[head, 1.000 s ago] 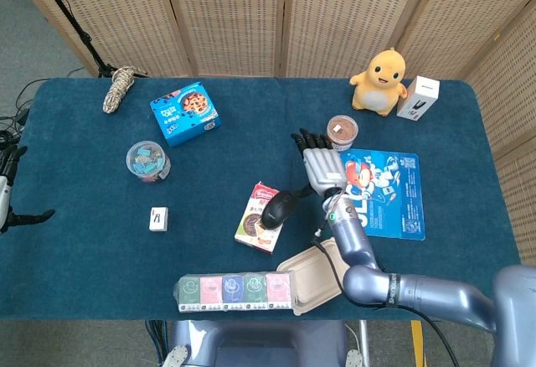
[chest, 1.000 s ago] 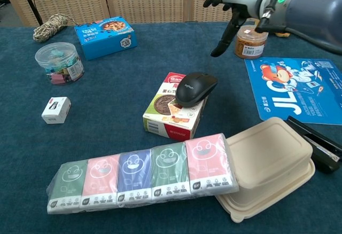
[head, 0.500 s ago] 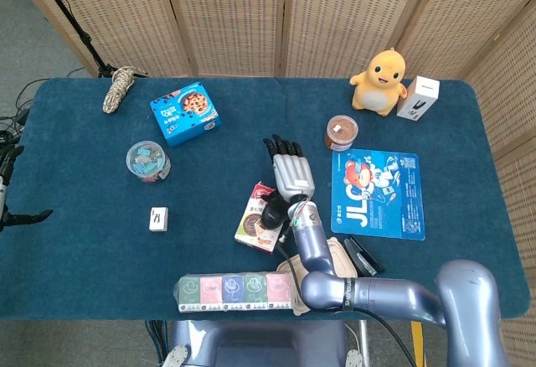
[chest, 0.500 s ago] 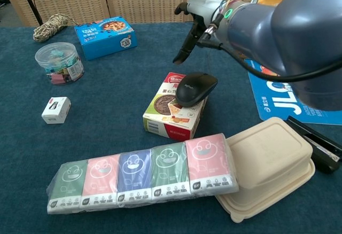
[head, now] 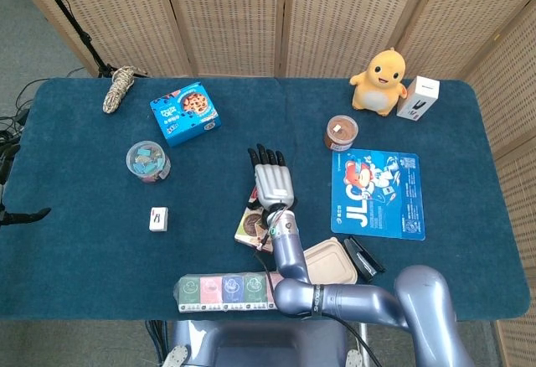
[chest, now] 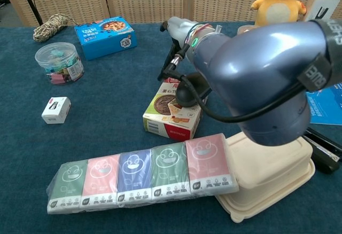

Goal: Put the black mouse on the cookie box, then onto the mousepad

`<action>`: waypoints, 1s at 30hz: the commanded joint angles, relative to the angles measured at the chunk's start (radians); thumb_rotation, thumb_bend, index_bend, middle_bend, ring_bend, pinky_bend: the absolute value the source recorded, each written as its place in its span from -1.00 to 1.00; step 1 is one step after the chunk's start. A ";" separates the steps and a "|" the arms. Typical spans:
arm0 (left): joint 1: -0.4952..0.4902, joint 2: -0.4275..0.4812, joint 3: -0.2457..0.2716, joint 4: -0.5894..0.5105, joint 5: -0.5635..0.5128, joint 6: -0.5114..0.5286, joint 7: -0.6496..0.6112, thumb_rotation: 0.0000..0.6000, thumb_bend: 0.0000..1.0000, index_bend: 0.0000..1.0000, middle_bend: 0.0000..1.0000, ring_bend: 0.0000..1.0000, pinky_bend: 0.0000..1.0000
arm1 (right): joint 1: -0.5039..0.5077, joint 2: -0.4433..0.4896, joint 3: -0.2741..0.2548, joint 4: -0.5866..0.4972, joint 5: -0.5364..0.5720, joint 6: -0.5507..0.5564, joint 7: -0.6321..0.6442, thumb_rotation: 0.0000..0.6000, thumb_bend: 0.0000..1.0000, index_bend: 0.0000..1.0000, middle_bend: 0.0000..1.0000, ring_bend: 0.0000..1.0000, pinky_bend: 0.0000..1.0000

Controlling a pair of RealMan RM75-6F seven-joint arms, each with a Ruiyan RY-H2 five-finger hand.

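R hand (head: pixel 271 184), fingers spread & empty, has swung from mousepad (head: pixel 378 193) side to over black mouse (chest: pixel 188 94) on cookie box (chest: pixel 170 114) near tabletop's middle; regrasp likely next.

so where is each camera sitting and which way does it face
Head view: high above the near table edge, looking steeply down on the whole table; the right arm reaches up the middle, its robot hand over the cookie box.
Chest view: low at the near edge, looking across toward the screens; the right arm fills the centre, partly hiding the black mouse.
Shared: cookie box, tissue pack, blue mousepad, yellow duck toy.
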 commanded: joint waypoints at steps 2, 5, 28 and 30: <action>0.003 0.003 -0.003 0.001 0.003 -0.005 -0.009 1.00 -1.00 -1.00 -1.00 -1.00 -1.00 | -0.012 -0.017 -0.008 -0.014 0.002 0.031 -0.027 1.00 -1.00 -1.00 -1.00 -1.00 -1.00; 0.006 0.004 -0.005 0.002 0.006 -0.008 -0.015 1.00 -1.00 -1.00 -1.00 -1.00 -1.00 | -0.025 -0.021 -0.010 -0.037 0.010 0.056 -0.051 1.00 -1.00 -1.00 -1.00 -1.00 -1.00; 0.016 0.009 -0.008 -0.011 0.019 -0.017 -0.007 1.00 -1.00 -1.00 -1.00 -1.00 -1.00 | -0.223 0.103 -0.077 -0.391 -0.002 0.214 -0.108 1.00 -1.00 -1.00 -1.00 -1.00 -1.00; 0.017 0.010 -0.008 -0.013 0.020 -0.017 -0.008 1.00 -1.00 -1.00 -1.00 -1.00 -1.00 | -0.231 0.106 -0.052 -0.407 -0.008 0.215 -0.084 1.00 -1.00 -1.00 -1.00 -1.00 -1.00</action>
